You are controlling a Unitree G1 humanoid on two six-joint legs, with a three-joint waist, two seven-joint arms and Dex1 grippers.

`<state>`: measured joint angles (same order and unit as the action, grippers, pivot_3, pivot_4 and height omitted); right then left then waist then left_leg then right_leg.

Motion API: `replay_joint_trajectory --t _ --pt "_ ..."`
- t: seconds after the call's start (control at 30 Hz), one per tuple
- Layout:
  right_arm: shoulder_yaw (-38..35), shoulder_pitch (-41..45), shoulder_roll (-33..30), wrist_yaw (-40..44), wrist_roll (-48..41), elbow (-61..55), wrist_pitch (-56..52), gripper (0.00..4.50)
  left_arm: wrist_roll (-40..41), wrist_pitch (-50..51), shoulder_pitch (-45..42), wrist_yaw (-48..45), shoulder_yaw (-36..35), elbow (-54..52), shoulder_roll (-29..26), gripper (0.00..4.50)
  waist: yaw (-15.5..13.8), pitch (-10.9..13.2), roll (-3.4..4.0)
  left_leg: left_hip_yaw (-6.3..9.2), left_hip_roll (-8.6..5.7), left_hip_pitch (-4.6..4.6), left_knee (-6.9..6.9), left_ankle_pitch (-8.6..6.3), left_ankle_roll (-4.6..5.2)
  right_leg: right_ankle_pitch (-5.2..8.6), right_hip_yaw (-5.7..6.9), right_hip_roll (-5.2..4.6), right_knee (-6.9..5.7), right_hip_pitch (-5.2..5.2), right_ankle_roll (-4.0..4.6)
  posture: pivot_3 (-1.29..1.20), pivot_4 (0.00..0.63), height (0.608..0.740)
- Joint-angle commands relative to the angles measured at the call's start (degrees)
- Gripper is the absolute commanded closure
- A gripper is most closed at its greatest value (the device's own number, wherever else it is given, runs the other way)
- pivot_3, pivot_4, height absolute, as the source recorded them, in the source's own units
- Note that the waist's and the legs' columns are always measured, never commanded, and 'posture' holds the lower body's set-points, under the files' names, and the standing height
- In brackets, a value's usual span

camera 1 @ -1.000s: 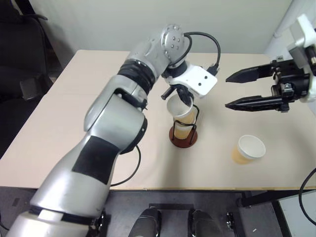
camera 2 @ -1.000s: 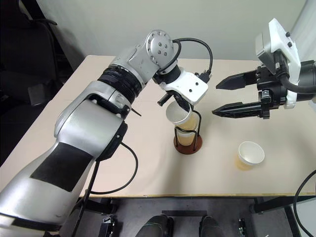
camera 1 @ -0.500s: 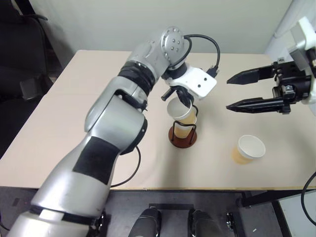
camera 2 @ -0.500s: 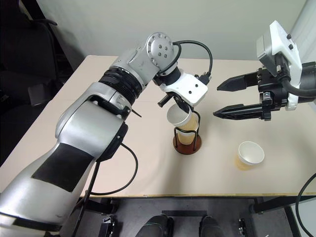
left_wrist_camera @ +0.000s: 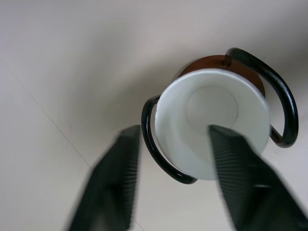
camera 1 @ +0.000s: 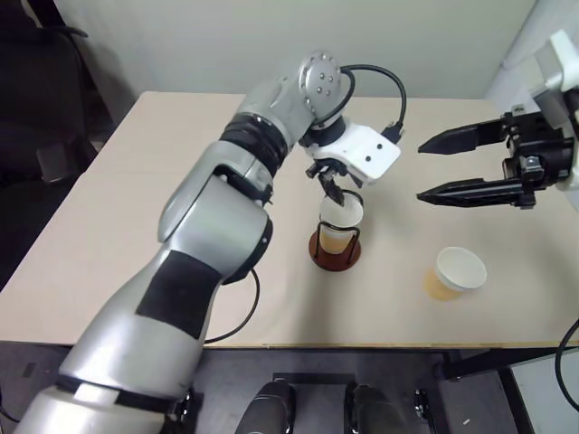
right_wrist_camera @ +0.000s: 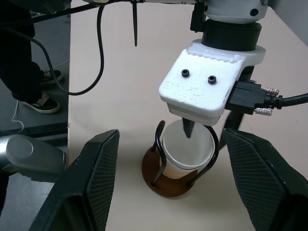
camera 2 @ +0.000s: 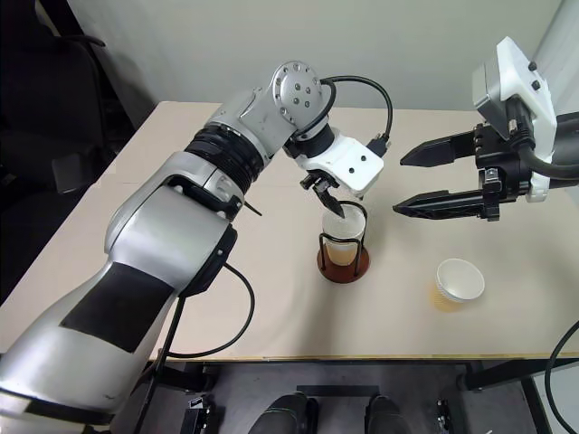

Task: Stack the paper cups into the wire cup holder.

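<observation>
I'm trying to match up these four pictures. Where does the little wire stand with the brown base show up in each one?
Left eye view: the wire cup holder stands mid-table, under the left gripper.
Right eye view: same spot, just right of centre.
Left wrist view: seen from above, its black loops around a white cup rim.
Right wrist view: lower centre, below the white gripper housing.
Shared landmark: the top cup sitting in the holder.

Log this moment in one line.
left gripper: open over stacked cups in wire cup holder | right gripper: open | third cup: on table
</observation>
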<state>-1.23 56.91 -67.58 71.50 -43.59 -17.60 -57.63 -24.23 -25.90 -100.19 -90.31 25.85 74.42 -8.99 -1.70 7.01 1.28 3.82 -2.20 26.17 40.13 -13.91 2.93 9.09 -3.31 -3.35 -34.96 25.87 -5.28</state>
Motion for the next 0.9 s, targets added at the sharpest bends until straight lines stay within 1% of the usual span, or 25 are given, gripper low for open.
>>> replay_joint_trajectory --t 0.03,0.2,0.3,0.37,0.47,0.53,0.6,0.7,0.73,0.77,0.87,0.9 --pt "-2.1 0.6 -1.0 -0.1 -0.4 -0.7 0.3 1.01 0.0 -0.2 -1.9 1.2 -0.5 -0.4 0.6 1.74 0.0 0.0 0.0 0.0 -0.01 0.0 0.0 0.0 0.0 0.0 0.01 0.01 0.0 0.0 0.0 0.0 0.15 0.74" --pt "-2.1 0.5 -1.2 -0.1 -0.2 -0.6 0.3 1.01 0.8 2.5 -2.6 6.0 -1.8 0.0 1.8 1.74 0.0 0.0 0.0 0.0 0.0 0.0 0.0 0.0 -0.01 0.0 0.01 0.0 0.01 -0.01 0.0 0.0 0.15 0.74" --pt "-2.4 -0.1 -1.7 -0.4 -0.1 -0.9 0.0 1.01 5.7 8.6 -3.5 9.7 -7.3 0.3 2.8 1.74 -0.1 0.0 -0.01 -0.01 0.0 0.01 0.0 0.01 -0.01 0.0 0.02 0.0 0.01 -0.01 0.0 0.0 0.15 0.74" --pt "-3.0 -2.0 -2.3 -1.0 -0.1 -1.5 -0.3 1.01 8.8 10.2 -3.1 12.7 -11.2 -0.1 2.3 1.74 -0.1 0.0 -0.01 -0.01 -0.01 0.02 -0.01 0.04 -0.06 0.0 0.02 0.0 0.02 -0.01 -0.01 0.0 0.15 0.74" --pt "-4.8 -6.7 -3.5 -1.9 -0.3 -2.9 -0.8 1.01 13.8 13.9 -1.9 13.4 -16.9 -0.5 0.0 1.74 0.0 0.0 0.0 -0.03 0.0 -0.02 -0.03 0.14 -0.23 0.02 0.0 0.01 0.01 -0.02 -0.03 0.0 0.15 0.74" --pt "-6.5 -10.1 -4.4 -2.4 -0.7 -3.7 -1.4 1.01 17.0 17.6 -0.7 9.2 -19.9 -0.8 -2.7 1.74 0.0 0.0 0.02 -0.05 0.01 -0.02 -0.05 0.18 -0.3 0.03 0.0 0.02 -0.02 0.0 -0.04 0.0 0.15 0.74" --pt "-8.2 -13.2 -5.5 -2.7 -0.6 -4.2 -1.5 1.01 18.6 20.2 0.8 4.3 -21.1 -1.5 -5.3 1.74 0.1 0.0 0.06 -0.05 0.02 -0.07 -0.08 0.2 -0.34 0.05 -0.02 0.04 -0.03 0.0 -0.04 0.0 0.15 0.74" --pt "-10.5 -17.1 -7.0 -2.3 -1.0 -4.6 -1.5 1.01 20.8 24.1 2.4 -0.9 -22.1 -3.2 -7.7 1.74 0.2 0.0 0.08 -0.05 0.03 -0.11 -0.06 0.26 -0.39 0.06 -0.04 0.07 -0.07 -0.01 -0.03 0.0 0.15 0.74" --pt "-11.5 -18.8 -7.5 -2.3 -1.0 -4.7 -1.7 1.01 23.2 27.4 3.1 -1.8 -21.1 -4.6 -8.8 1.74 -0.1 0.0 0.07 -0.05 0.04 -0.1 -0.05 0.28 -0.39 0.06 -0.02 0.07 -0.05 -0.01 -0.02 0.0 0.15 0.74" --pt "-12.6 -21.0 -7.9 -2.1 -0.9 -5.0 -1.8 1.01 27.8 31.8 4.9 -2.2 -18.4 -8.2 -10.5 1.74 -0.2 0.0 0.07 -0.04 0.02 -0.08 -0.04 0.29 -0.36 0.06 0.01 0.05 -0.03 -0.05 -0.02 0.0 0.15 0.74" --pt "-14.9 -26.6 -8.6 -2.1 -0.6 -6.5 -1.5 1.01 41.4 42.2 11.6 -2.2 -9.0 -22.8 -16.7 1.74 -0.1 0.0 0.08 -0.05 0.02 -0.09 -0.01 0.32 -0.33 0.03 0.0 0.03 0.0 -0.09 -0.05 0.0 0.15 0.74" --pt "-15.3 -28.0 -8.8 -2.0 -0.5 -6.8 -1.1 1.01 44.3 44.2 13.0 -2.2 -6.9 -26.3 -18.4 1.74 -0.1 -0.1 0.09 -0.06 0.02 -0.1 0.03 0.33 -0.35 0.03 0.0 0.03 -0.04 -0.09 -0.05 0.0 0.15 0.74"
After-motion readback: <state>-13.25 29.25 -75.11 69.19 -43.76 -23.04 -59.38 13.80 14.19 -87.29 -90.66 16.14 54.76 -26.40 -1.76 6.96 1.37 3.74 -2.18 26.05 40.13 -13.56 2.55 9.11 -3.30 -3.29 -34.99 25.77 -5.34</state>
